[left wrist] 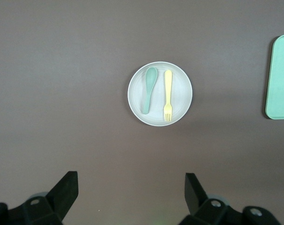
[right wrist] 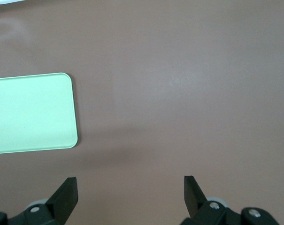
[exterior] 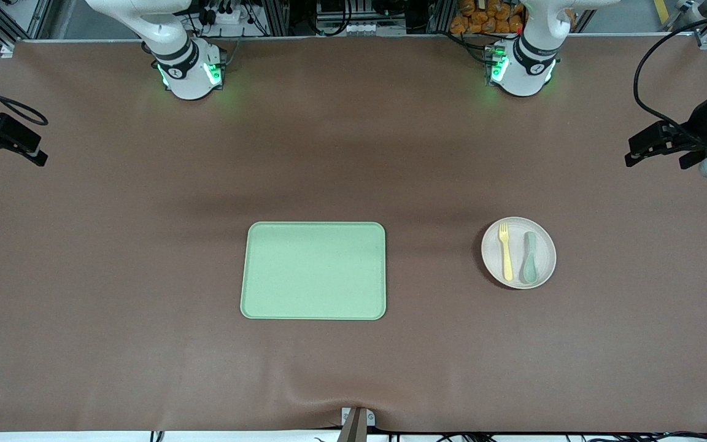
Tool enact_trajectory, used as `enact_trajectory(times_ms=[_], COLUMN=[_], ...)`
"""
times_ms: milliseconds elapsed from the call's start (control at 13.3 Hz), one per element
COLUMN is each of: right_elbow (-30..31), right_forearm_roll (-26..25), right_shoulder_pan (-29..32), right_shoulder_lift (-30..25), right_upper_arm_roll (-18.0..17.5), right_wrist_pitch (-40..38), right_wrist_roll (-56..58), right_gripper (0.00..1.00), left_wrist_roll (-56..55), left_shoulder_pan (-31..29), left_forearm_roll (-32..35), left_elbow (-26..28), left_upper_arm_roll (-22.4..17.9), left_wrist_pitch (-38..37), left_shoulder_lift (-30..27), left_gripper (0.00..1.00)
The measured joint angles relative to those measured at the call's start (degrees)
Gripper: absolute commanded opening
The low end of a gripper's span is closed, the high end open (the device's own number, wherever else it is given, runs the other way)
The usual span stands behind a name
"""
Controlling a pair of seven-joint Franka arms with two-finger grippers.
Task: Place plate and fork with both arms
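Front view shows the rectangular light-green plastic tray [exterior: 313, 271] lying flat near the middle of the brown tabletop [exterior: 114, 245], and every other thing is placed from it. The round, pale beige-pink matte plate [exterior: 518, 252] sits on the tabletop well apart from the tray, toward the left arm's end. On the plate lie two utensils side by side, apart from each other: the small pale-yellow plastic fork [exterior: 505, 250] on the side closer to the tray, and the muted teal-green plastic spoon [exterior: 529, 257] on the side away from it. The fork's tines point away from the front camera.

The left end effector [left wrist: 128, 197] hangs in the air over bare tabletop, the plate in its wrist view; its fingers [left wrist: 64, 190] are spread wide and hold nothing. The right end effector [right wrist: 130, 197] hangs over bare tabletop toward the right arm's end from the tray, likewise spread and empty. Its height above the tabletop is hard to judge.
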State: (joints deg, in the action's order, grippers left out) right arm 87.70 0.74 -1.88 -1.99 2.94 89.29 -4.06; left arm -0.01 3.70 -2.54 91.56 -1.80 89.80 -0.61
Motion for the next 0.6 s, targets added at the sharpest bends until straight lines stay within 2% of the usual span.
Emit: enact_trajectory(times_ms=[226,602], right_elbow=[0.00,0.00], right_forearm_roll=[0.00,0.00], right_shoulder_pan=[-0.02,-0.03], right_shoulder_lift=[0.00,0.00], right_upper_arm_roll=[0.02,0.06], right_wrist_pitch=[0.02,0.01], right_wrist_roll=[0.00,0.00], right_gripper=[1.00,1.00], left_wrist_roll=[0.00,0.04], left_shoulder_pan=[-0.07,-2.00], left_forearm_roll=[-0.41,-4.22], left_elbow=[1.62,8.17], left_upper_arm_roll=[-0.01,-0.04], left_wrist_pitch=[2.01,9.25], left_shoulder_lift=[0.08,0.48], left_gripper=[1.00,1.00])
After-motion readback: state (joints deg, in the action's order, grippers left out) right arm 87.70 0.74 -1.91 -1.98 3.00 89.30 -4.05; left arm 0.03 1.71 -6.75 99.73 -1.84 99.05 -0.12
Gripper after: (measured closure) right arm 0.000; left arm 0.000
